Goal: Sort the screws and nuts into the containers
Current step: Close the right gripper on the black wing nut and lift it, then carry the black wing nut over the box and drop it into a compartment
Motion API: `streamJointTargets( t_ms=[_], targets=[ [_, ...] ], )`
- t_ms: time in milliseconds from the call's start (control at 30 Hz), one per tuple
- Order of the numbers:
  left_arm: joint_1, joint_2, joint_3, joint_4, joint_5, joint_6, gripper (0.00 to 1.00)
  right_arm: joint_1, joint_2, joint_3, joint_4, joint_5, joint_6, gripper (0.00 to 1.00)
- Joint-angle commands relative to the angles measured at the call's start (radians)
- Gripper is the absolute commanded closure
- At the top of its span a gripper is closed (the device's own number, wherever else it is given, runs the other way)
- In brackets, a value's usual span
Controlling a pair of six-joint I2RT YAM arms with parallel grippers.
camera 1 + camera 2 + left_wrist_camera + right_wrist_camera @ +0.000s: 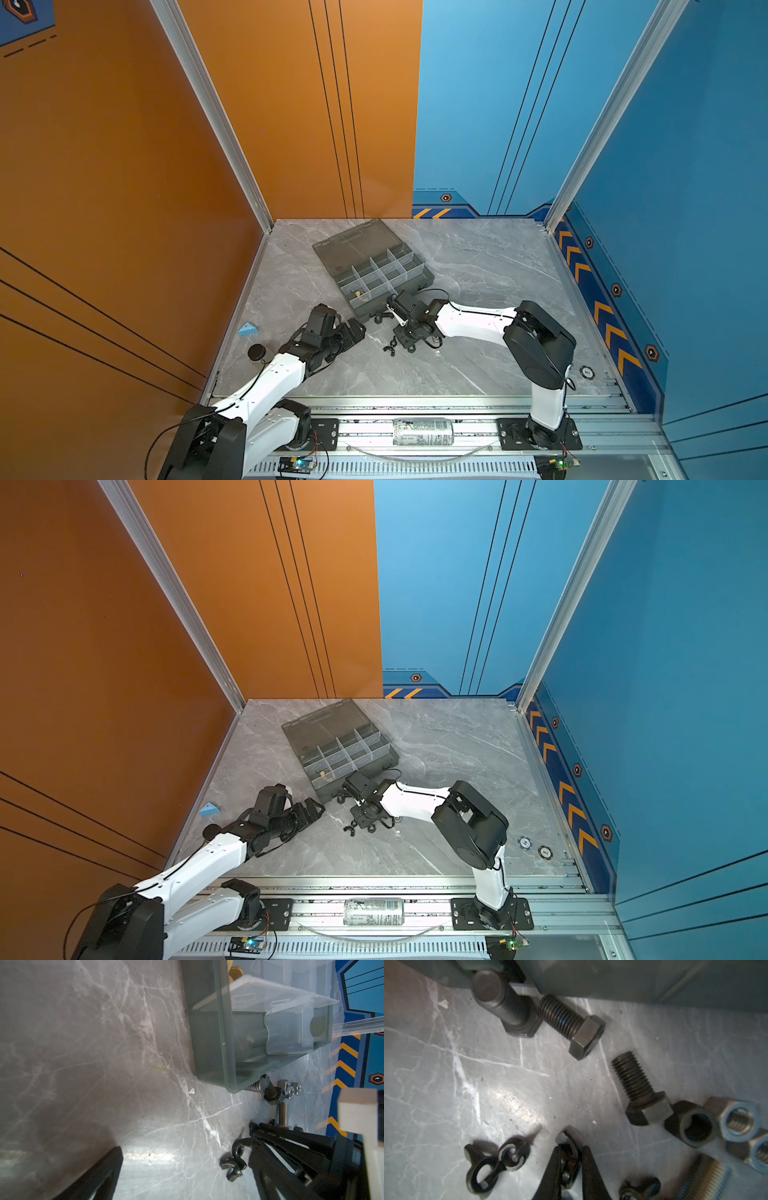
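Black nut (pixel 566 1136) between right end effector (pixel 571 1148) tips

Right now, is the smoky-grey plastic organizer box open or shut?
Open. The smoky-grey plastic organizer box has its hinged lid folded back flat behind it, and the whitish translucent dividers show uncovered in both top views.

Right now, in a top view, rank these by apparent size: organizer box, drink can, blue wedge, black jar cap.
1. organizer box
2. drink can, though it seems nearer the camera, which may flatter it
3. blue wedge and black jar cap: look about alike, so unranked
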Motion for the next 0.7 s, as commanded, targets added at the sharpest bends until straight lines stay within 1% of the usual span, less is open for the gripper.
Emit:
streamJointTargets(
  t_ms=[0,33,267,667],
  targets=[
    [-0.008,0.007,0.013,0.001,-0.008,0.008,0.02,-0.008,0.012,-0.004,-0.016,-0.024,-0.002,0.98],
    [-0.009,0.005,0.014,0.0,-0.007,0.008,0.02,-0.01,0.01,-0.004,-0.016,-0.027,-0.005,1.0],
    [-0.008,0.001,0.012,0.0,-0.007,0.008,0.02,-0.025,-0.018,-0.005,-0.012,-0.066,-0.006,1.0],
    [-0.009,0.001,0.013,0.003,-0.005,0.008,0.02,-0.073,-0.095,0.004,0.004,-0.177,-0.007,1.0]
  ],
)
